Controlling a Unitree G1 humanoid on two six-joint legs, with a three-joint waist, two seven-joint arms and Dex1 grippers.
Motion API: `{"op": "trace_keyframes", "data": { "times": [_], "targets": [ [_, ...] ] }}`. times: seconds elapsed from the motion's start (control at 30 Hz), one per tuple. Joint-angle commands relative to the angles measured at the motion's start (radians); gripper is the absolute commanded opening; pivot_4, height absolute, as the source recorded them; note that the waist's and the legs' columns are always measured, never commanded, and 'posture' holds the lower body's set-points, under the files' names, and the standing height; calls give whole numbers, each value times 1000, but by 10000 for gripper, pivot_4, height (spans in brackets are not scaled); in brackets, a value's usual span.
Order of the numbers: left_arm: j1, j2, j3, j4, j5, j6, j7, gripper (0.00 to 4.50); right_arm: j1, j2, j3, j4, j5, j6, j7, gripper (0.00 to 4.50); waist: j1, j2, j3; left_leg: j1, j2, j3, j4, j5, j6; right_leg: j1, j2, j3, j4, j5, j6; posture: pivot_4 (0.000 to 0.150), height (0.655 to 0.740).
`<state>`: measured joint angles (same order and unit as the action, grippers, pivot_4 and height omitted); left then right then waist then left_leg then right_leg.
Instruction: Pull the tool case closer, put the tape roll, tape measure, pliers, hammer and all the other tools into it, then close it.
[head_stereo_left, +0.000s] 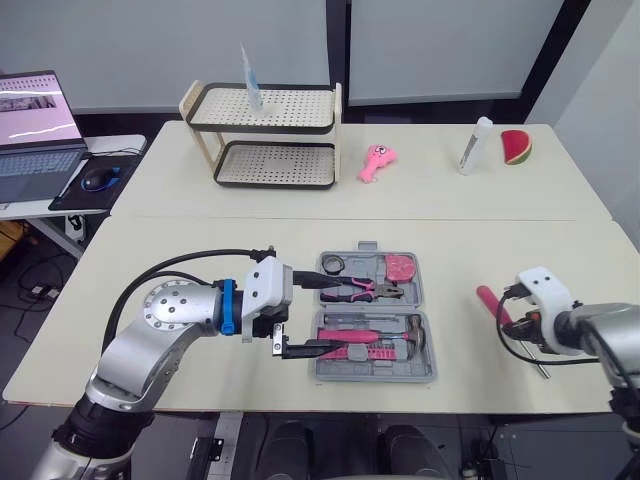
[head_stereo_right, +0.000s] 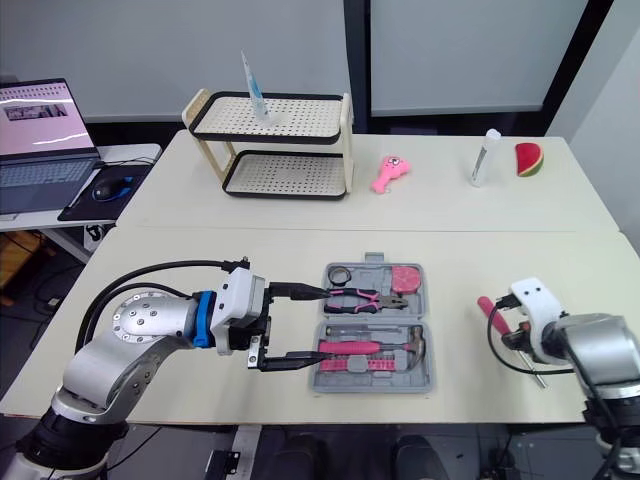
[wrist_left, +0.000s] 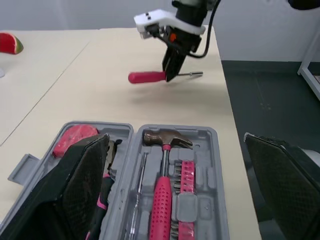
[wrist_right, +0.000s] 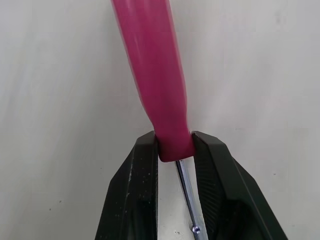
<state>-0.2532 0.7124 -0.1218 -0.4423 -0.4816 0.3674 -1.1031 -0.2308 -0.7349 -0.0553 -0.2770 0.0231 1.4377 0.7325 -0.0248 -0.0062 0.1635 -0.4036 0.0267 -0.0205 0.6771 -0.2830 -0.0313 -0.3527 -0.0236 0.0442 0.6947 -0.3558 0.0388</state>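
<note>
The grey tool case (head_stereo_left: 428, 300) lies open on the near table. In it are a tape roll (head_stereo_left: 332, 264), a pink tape measure (head_stereo_left: 400, 267), pliers (head_stereo_left: 360, 290), a hammer (head_stereo_left: 372, 331) and a row of pink bits. My left gripper (head_stereo_left: 318, 315) is open at the case's left end, one finger (wrist_left: 75, 190) over the pliers half and the other over the hammer half. To the right of the case, my right gripper (head_stereo_left: 520, 320) is shut on a pink-handled screwdriver (wrist_right: 152, 75), held low over the table by the handle's end.
On the far table stand a two-tier rack (head_stereo_left: 265, 135), a pink toy (head_stereo_left: 377, 162), a white bottle (head_stereo_left: 475, 145) and a watermelon slice (head_stereo_left: 516, 147). A laptop (head_stereo_left: 35, 130) and a mouse (head_stereo_left: 98, 180) sit on a side desk at far left.
</note>
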Motion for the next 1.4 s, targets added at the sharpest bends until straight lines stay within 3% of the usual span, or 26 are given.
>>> {"op": "trace_keyframes", "data": {
  "times": [0.03, 0.13, 0.2, 0.47, 0.57, 0.67, 0.83, 1.03, 1.2, 1.4],
  "targets": [
    [-4, -4, -2, -10, 1, -19, -7, 45000, 22, 0, -21, -8, 11, -54, -60, 7676, 0, 0, 0, 0, 0, 0, 0, 0, 0, 0, 0, 0, 0, 0, 0, 1500, 7400],
    [-1, -5, -3, -5, 4, -26, -9, 45000, 48, 1, -18, -3, 29, -128, -76, 7676, -1, 0, 0, 0, 0, 0, 0, 0, 0, 0, 0, 0, 0, 0, 0, 1500, 7400],
    [1, -6, -2, -5, 3, -26, -8, 45000, 56, -7, -30, -9, 45, -163, -76, 15044, -1, 0, 0, 0, 0, -1, 0, 0, 0, 0, 0, 0, 0, 0, 0, 1500, 7400],
    [19, -2, 14, 3, -6, -34, -23, 45000, 136, -132, -145, -117, 177, -247, 38, 28768, 0, 0, 0, 0, 0, -1, 0, 0, 0, 1, 0, 0, -1, 0, 0, 1500, 7400],
    [23, -4, 24, 1, -18, -43, -35, 45000, 210, -190, -250, -158, 221, -320, 101, 34756, 0, 0, 0, 0, 1, -1, 0, 0, 0, 1, 1, 0, -2, 0, 0, 1500, 7400],
    [23, -3, 38, 5, -35, -51, -46, 45000, 297, -213, -397, -171, 283, -429, 197, 44749, 2, 0, 0, 0, 0, -1, 0, 0, 0, 2, 1, 0, -3, 0, 0, 1500, 7400],
    [24, -1, 58, 14, -50, -61, -59, 45000, 497, -221, -605, -164, 377, -586, 405, 44749, 6, -1, 0, 2, 1, -2, -1, 0, 0, 6, 1, -2, -6, 0, 0, 1500, 7400],
    [3, -4, 58, 18, -59, -59, -75, 45000, 625, -201, -674, -151, 363, -721, 432, 44749, 7, 0, 0, 5, 1, -3, -1, 0, 0, 11, 1, -1, -9, 0, 0, 1500, 7400],
    [-17, -12, 49, 20, -61, -53, -76, 45000, 641, -173, -624, -166, 354, -775, 379, 44749, 7, 0, 0, 4, 1, -3, -1, 0, 0, 12, 2, -1, -11, 0, 0, 1500, 7400],
    [-37, -38, 11, -7, -60, -39, -62, 45000, 518, -81, -376, -82, 251, -870, 201, 44749, 6, -1, 0, 5, 1, -4, -1, 0, 0, 13, 3, -1, -12, 0, 0, 1500, 7400]
  ]
}}
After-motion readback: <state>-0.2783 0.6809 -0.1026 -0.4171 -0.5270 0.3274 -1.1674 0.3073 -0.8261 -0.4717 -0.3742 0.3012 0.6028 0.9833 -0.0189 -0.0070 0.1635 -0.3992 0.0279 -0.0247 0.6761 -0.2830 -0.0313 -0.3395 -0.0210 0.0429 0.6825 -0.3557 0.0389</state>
